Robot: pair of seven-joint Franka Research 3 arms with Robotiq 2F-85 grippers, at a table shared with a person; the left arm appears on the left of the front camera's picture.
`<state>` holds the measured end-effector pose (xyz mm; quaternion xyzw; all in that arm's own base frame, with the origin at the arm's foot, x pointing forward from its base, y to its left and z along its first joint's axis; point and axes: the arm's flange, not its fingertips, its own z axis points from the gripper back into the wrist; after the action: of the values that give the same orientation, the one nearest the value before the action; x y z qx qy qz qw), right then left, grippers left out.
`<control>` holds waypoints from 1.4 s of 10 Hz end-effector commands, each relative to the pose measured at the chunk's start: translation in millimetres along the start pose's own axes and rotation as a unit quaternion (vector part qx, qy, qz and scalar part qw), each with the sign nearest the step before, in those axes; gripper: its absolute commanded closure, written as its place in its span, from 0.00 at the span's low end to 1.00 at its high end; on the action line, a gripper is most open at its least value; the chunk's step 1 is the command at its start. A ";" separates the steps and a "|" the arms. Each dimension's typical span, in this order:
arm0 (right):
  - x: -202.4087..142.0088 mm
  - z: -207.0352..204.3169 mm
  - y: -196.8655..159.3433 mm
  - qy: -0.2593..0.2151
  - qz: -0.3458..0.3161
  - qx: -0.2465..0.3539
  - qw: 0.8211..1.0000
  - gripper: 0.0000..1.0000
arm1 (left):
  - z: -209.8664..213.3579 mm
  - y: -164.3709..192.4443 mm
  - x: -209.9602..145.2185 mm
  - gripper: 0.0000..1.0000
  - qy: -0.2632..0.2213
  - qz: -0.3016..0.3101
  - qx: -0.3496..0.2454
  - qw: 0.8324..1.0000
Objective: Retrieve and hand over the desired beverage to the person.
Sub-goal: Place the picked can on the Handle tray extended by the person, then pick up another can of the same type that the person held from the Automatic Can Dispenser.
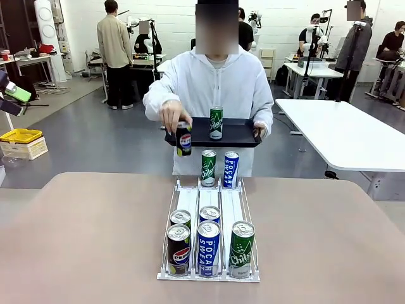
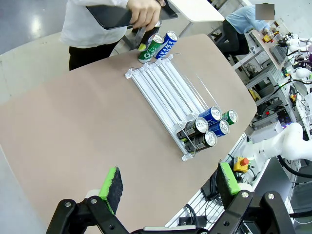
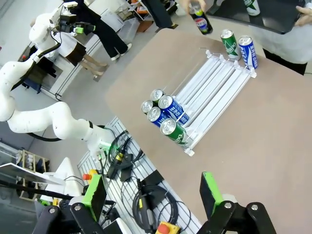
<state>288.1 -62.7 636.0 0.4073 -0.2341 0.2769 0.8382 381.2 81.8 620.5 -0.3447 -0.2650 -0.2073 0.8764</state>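
While the person [image 1: 216, 82] grips a Pepsi can [image 1: 184, 142], the tray [image 1: 239, 134] bears a green can [image 1: 216, 122]

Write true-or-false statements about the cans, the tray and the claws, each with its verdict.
1. A green can stands on the tray. True.
2. The person's hand grips a Pepsi can by its top. True.
3. The near end of the rack holds three cans. False: the near cans number five.
4. Both claws are shut on cans. False: the left claw and the right claw are open and hold nothing.
5. The far cans at the rack's other end are one green and one blue. True.
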 end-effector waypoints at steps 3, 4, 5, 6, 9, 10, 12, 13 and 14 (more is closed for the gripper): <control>2.2 -0.9 -1.0 -0.008 0.008 0.013 1.000 0.00 | 0.4 1.3 -0.2 0.00 -0.007 -0.010 -0.010 1.000; 2.2 -0.9 -1.0 -0.008 0.008 0.013 1.000 0.00 | 0.4 1.3 -0.2 0.00 -0.007 -0.010 -0.010 1.000; 2.2 -0.9 -1.0 -0.008 0.008 0.013 1.000 0.00 | 0.4 1.3 -0.2 0.00 -0.007 -0.010 -0.010 1.000; 2.2 -0.9 -1.0 -0.008 0.008 0.013 1.000 0.00 | 0.4 1.3 -0.2 0.00 -0.007 -0.010 -0.010 1.000; 2.2 -0.9 -1.0 -0.008 0.008 0.013 1.000 0.00 | 0.4 1.3 -0.2 0.00 -0.007 -0.010 -0.010 1.000; 2.2 -0.9 -1.0 -0.008 0.008 0.013 1.000 0.00 | 0.4 1.3 -0.2 0.00 -0.007 -0.010 -0.010 1.000; 2.2 -0.9 -1.0 -0.008 0.008 0.013 1.000 0.00 | 0.4 1.3 -0.2 0.00 -0.007 -0.010 -0.010 1.000; 2.2 -0.9 -1.0 -0.008 0.008 0.013 1.000 0.00 | 0.4 1.3 -0.2 0.00 -0.007 -0.010 -0.010 1.000; 2.2 -0.9 -1.0 -0.008 0.008 0.013 1.000 0.00 | 0.4 1.3 -0.2 0.00 -0.007 -0.010 -0.010 1.000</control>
<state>288.8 -62.9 635.7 0.4068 -0.2339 0.2776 0.8383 381.2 81.8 620.5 -0.3440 -0.2659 -0.2098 0.8758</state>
